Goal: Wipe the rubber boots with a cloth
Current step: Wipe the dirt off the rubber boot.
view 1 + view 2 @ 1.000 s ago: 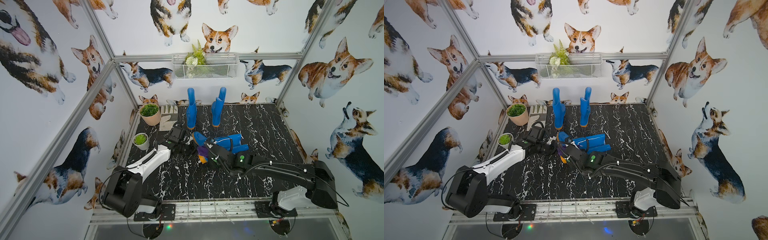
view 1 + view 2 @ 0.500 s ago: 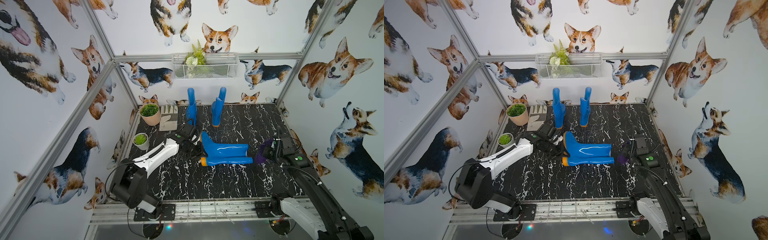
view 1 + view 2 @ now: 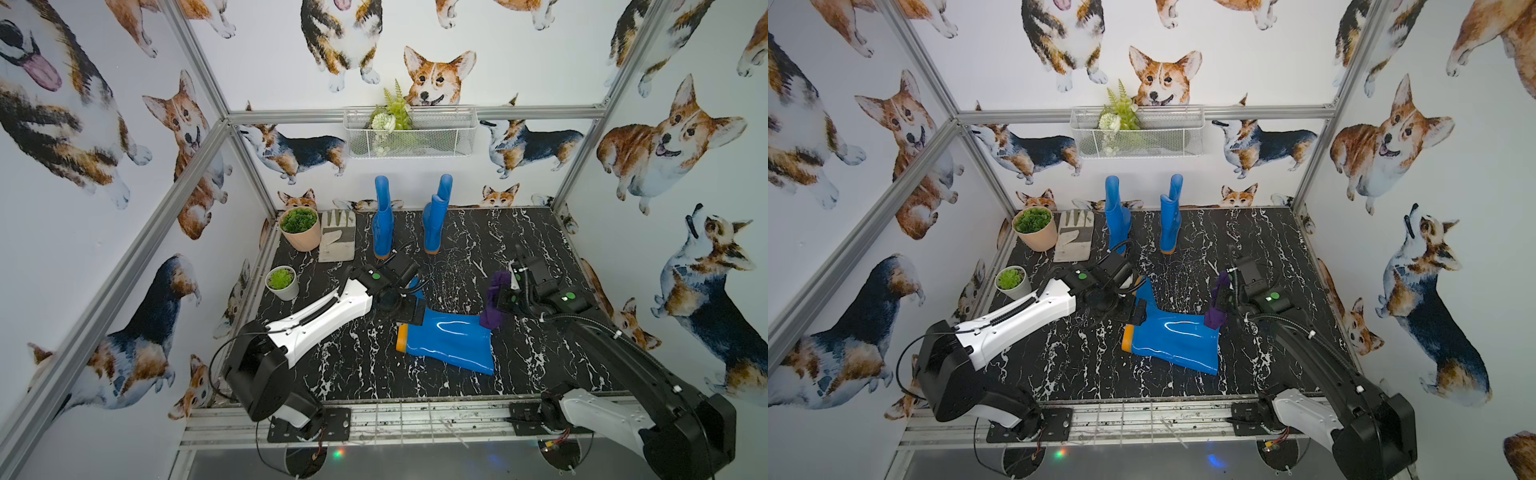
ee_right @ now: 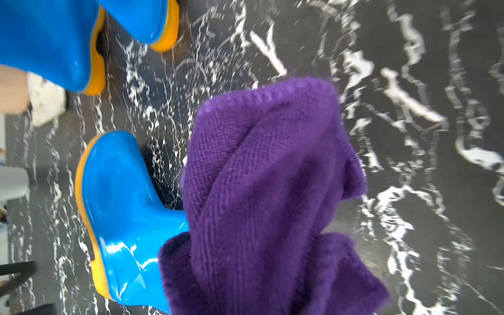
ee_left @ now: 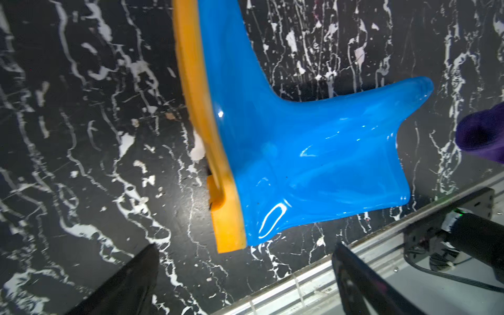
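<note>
One blue boot (image 3: 449,340) lies on its side in the middle of the black table (image 3: 353,374). The right gripper (image 3: 506,300) is pinched tight on the purple cloth (image 3: 491,305), which hangs by that boot's open top. It may be touching the boot, but that is hard to see. The left gripper (image 5: 245,285) is wide open over the foot end, holding nothing. Two standing boots (image 3: 382,224) wait at the back. I think wiping is under way here, with more boots left to do.

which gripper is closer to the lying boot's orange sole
Left. The left gripper is open over the lying boot's foot, beside the sole; the right gripper, holding the cloth, is at the shaft's mouth.
</note>
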